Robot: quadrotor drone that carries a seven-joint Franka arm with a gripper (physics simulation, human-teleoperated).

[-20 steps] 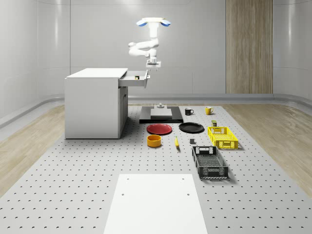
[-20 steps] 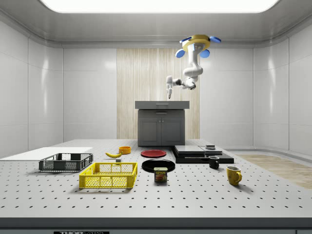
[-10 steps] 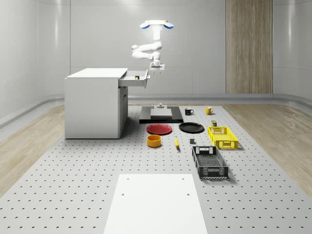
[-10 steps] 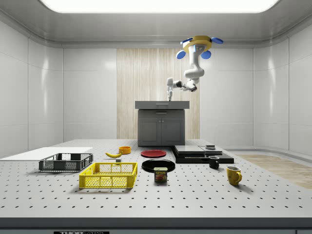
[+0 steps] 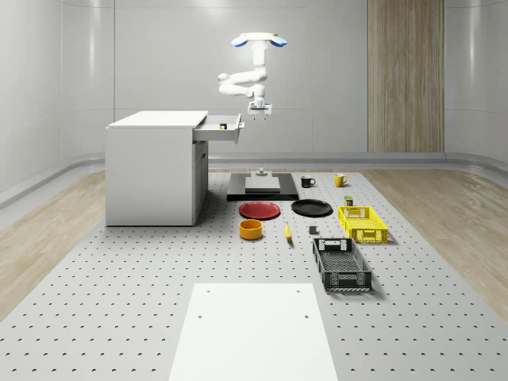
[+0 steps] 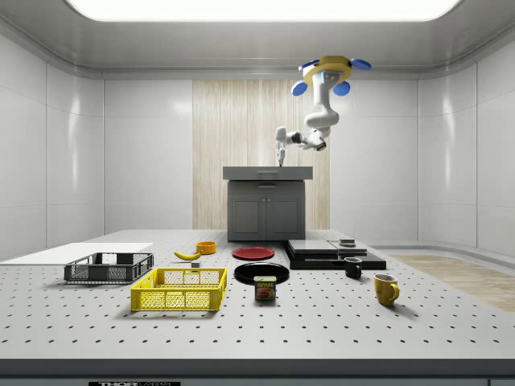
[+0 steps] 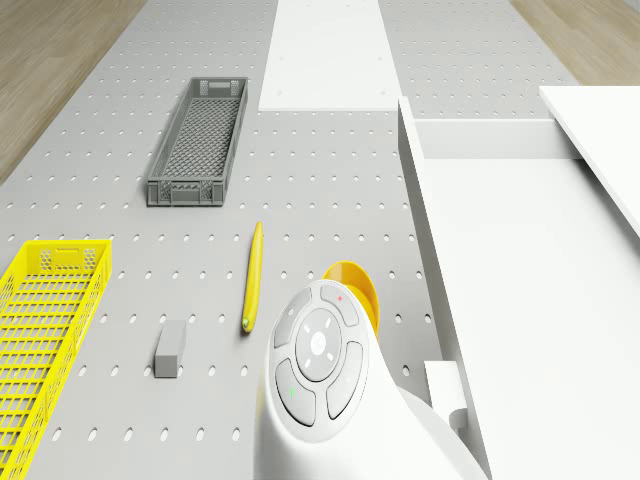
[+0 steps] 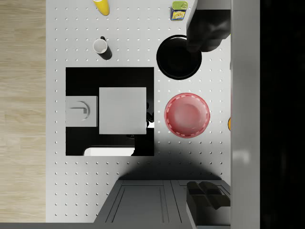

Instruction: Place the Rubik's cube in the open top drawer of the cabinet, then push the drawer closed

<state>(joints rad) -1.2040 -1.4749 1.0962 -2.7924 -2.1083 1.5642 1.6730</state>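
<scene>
The white cabinet (image 5: 155, 167) has its top drawer (image 5: 216, 131) pulled out toward the whole-scene view's right. A small yellowish thing, apparently the Rubik's cube (image 5: 223, 125), lies inside the drawer. The drone (image 5: 258, 40) hovers high, just right of the drawer's front. Its arm hangs down, and the gripper (image 5: 258, 116) sits at drawer height, just clear of the drawer front. In the side view the gripper (image 6: 280, 161) hangs above the cabinet top (image 6: 267, 171). In the wrist view the gripper (image 8: 206, 114) is open and holds nothing, beside the drawer front (image 8: 245, 95).
On the table below are a black platform (image 5: 262, 189) with a grey block, a red plate (image 5: 259, 209), a black plate (image 5: 311, 208), an orange bowl (image 5: 251, 229), a banana (image 7: 252, 275), two mugs, a yellow crate (image 5: 362, 223) and a black crate (image 5: 341, 264).
The drone and arm have drifted to the whole-scene view's right, carrying the gripper from over the drawer's edge to just beyond its front. The drawer and cube have not moved.
</scene>
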